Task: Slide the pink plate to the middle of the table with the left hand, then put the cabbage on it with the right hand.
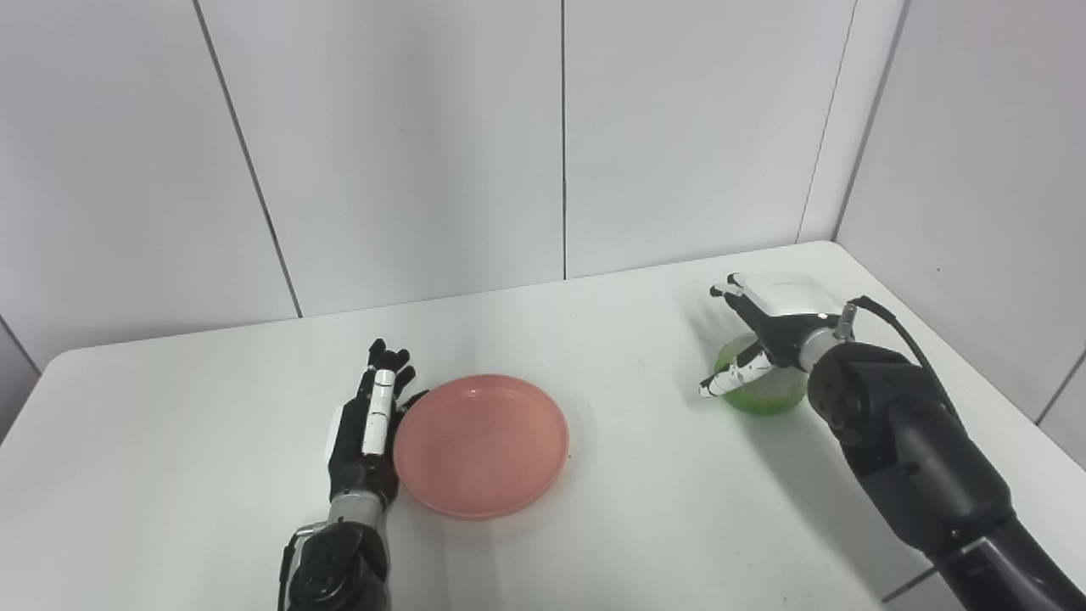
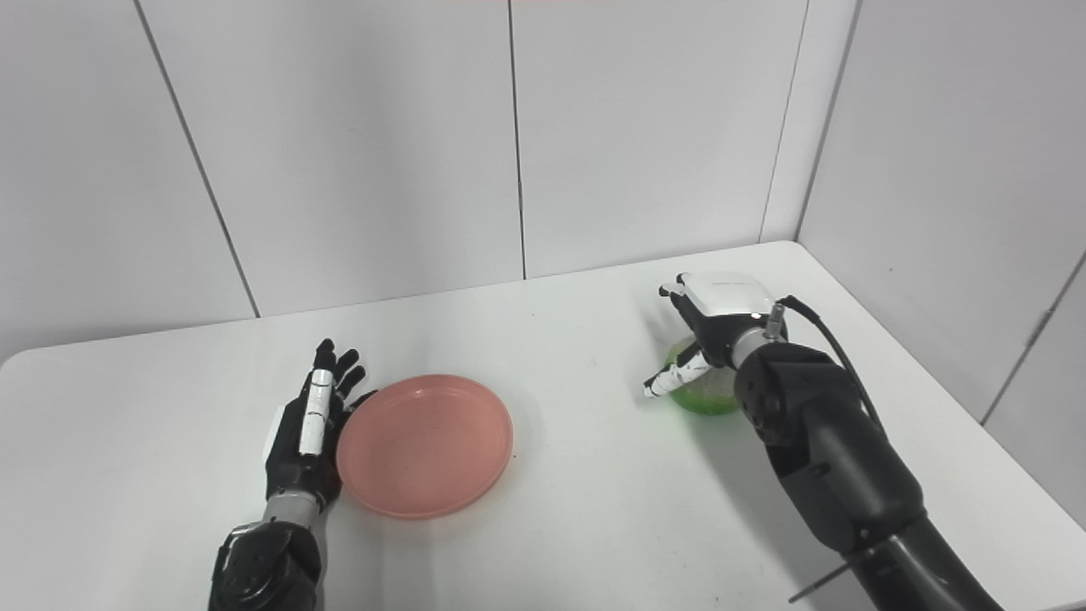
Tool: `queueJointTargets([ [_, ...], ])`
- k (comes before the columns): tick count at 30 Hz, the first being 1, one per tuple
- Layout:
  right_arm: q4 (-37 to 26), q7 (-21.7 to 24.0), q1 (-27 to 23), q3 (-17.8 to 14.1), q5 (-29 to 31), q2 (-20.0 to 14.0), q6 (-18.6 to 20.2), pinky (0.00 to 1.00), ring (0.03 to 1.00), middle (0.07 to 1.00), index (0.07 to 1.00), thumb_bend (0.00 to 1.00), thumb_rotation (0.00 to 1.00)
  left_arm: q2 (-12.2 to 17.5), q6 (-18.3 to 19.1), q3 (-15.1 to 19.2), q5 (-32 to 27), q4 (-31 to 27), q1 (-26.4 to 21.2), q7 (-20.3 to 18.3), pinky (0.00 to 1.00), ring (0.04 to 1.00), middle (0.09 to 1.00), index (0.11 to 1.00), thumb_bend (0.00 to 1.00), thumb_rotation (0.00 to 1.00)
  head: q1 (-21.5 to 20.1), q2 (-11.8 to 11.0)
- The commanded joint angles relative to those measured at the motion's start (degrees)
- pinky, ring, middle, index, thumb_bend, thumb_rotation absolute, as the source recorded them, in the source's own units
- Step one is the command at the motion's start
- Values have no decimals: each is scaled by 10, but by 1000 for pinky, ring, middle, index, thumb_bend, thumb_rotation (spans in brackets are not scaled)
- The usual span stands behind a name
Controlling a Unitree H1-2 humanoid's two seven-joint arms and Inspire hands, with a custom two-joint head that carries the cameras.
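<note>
Your right hand (image 1: 768, 327) hovers spread directly over the cabbage (image 1: 764, 390) at the bench's (image 1: 645, 509) right side — not yet closed on it. The pink plate (image 1: 481, 444) lies well to its left, mid-bench — your left hand (image 1: 369, 424) flat and open against its rim.

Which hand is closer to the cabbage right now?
Right. The right hand is over the cabbage, fingers spread around its top. The left hand rests against the pink plate's left rim, far across the table.
</note>
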Motion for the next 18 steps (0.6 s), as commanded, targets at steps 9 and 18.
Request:
queueJointTargets([
  [9, 81, -109, -28, 6, 48, 3, -3, 814, 963, 985, 904, 1000, 429, 3, 41, 0, 0, 6, 9, 0, 777, 936, 935, 983, 838, 832, 5, 3],
  [18, 82, -115, -31, 35, 40, -15, 4, 909, 977, 990, 904, 1000, 411, 1, 44, 0, -5, 6, 10, -8, 796, 938, 942, 989, 827, 828, 3, 4],
])
